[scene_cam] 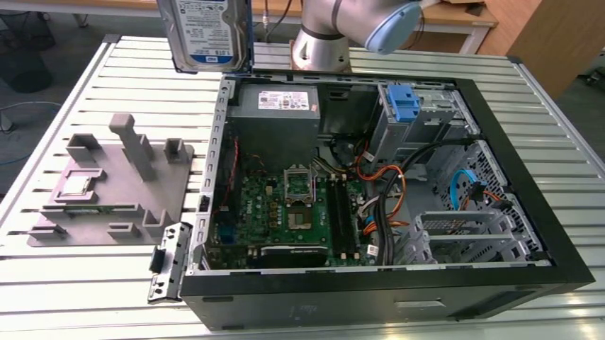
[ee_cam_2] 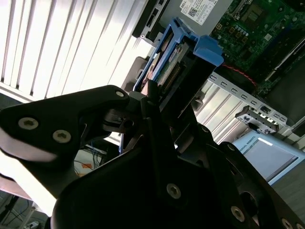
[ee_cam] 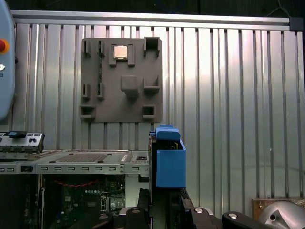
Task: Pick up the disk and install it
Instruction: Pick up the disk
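Since the disk (scene_cam: 203, 35) hangs on edge in the air, clear of the slatted table (scene_cam: 76, 283), the pick-up looks done and the install not yet done. The pincer (ee_cam_2: 159, 107) is clamped on the disk. In the second wrist view its black fingers (ee_cam_2: 119, 102) close on one end from two sides, with no gap that I can make out. The rest of the disk reaches out past the fingertips, blue rail (ee_cam: 170, 164) leading. My reading is that a grip at one end leaves the far end and the rails free to enter a bay. The open computer case (scene_cam: 378, 297) lies below the pincer and off to one side. The grey power-supply box (scene_cam: 283, 106) is the part of the case nearest under the pincer. The blue latch (scene_cam: 404, 106) on the drive cage sits further across the case, well apart from the pincer. Below on the other side is a grey fixture plate (scene_cam: 113, 184) with upright posts. The high carry likely keeps the disk clear of those posts and of the case wall.
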`<state>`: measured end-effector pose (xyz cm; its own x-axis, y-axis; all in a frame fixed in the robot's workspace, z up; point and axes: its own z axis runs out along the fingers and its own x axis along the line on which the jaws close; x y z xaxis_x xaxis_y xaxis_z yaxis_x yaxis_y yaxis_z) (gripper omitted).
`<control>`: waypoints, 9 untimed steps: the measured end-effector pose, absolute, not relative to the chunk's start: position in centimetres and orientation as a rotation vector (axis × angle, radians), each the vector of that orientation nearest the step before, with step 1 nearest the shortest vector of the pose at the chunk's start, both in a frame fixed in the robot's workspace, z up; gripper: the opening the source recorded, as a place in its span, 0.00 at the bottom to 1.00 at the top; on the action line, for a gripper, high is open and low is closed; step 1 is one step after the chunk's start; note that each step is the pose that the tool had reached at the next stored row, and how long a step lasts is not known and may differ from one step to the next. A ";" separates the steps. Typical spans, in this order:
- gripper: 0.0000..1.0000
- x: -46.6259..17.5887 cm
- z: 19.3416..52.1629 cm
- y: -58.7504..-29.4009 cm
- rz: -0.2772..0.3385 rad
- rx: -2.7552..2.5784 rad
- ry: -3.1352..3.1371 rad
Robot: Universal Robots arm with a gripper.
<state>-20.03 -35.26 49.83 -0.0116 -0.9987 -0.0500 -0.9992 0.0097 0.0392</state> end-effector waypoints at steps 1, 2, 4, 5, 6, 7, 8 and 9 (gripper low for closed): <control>0.35 -19.9 49.8 -35.3 0.099 -2.203 2.226; 0.35 -19.8 49.8 -35.3 0.099 -2.203 2.226; 0.35 -19.5 49.8 -35.3 0.099 -2.203 2.227; 0.35 -19.3 49.8 -35.3 0.099 -2.203 2.226; 0.35 -19.1 49.8 -35.3 0.099 -2.203 2.227; 0.35 -18.9 49.8 -35.3 0.099 -2.203 2.226; 0.35 -18.7 49.8 -35.3 0.099 -2.203 2.226; 0.35 -18.4 49.8 -35.3 0.099 -2.203 2.226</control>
<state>-18.39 -35.26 49.83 -0.0116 -0.9987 -0.0501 -0.9992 0.0097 0.0392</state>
